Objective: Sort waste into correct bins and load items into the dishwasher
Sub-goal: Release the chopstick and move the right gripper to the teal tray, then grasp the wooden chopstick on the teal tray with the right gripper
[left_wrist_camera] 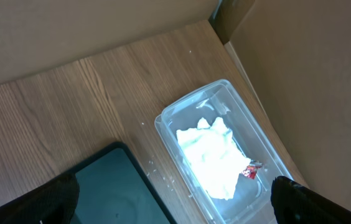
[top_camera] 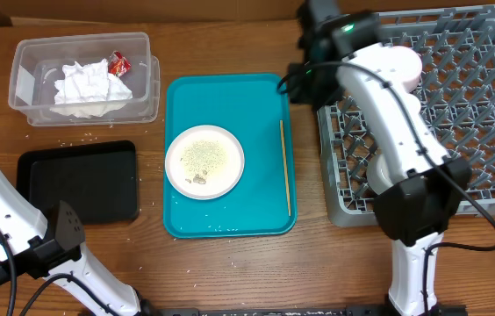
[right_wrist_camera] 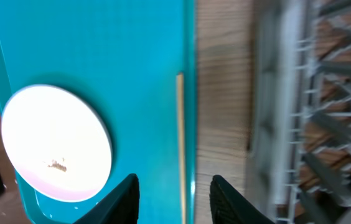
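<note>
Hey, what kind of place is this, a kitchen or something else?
Probably a staged dish-clearing station, not a real kitchen: a grey dish rack, a teal tray with a dirty plate, and a clear tub of tissue on a wooden table.

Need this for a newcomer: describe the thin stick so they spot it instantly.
Find the big teal tray. Right of the white plate on it, along the tray's right edge, lies the stick: the only long, thin, tan thing there.
</note>
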Controlling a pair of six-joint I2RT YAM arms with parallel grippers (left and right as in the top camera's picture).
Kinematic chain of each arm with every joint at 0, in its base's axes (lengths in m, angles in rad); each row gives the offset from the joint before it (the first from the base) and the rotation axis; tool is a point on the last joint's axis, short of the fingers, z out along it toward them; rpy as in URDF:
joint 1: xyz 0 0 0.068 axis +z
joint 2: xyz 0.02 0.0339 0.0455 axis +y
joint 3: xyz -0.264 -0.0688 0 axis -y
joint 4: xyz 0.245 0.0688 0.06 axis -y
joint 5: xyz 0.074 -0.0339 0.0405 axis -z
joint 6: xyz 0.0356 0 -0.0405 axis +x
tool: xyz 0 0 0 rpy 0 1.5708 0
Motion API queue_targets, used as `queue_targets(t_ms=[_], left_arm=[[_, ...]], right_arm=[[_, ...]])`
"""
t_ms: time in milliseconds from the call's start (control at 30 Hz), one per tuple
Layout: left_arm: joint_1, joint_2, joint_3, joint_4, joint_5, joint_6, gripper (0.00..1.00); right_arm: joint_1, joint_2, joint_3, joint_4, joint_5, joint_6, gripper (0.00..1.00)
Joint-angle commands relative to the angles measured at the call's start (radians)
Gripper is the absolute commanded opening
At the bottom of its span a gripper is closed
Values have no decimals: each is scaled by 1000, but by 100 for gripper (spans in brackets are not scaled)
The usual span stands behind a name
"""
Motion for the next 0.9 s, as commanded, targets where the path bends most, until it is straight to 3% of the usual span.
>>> queue_targets(t_ms=[0, 367, 867], left_arm=[[-7, 9, 2, 2, 0, -9, 100], [-7, 9, 2, 2, 0, -9, 100], [-7, 9, 2, 2, 0, -9, 100]], right_arm=[[70, -9, -111, 40, 47, 18, 38], [159, -9, -455, 266, 61, 35, 38], [159, -9, -571, 396, 85, -32, 38]])
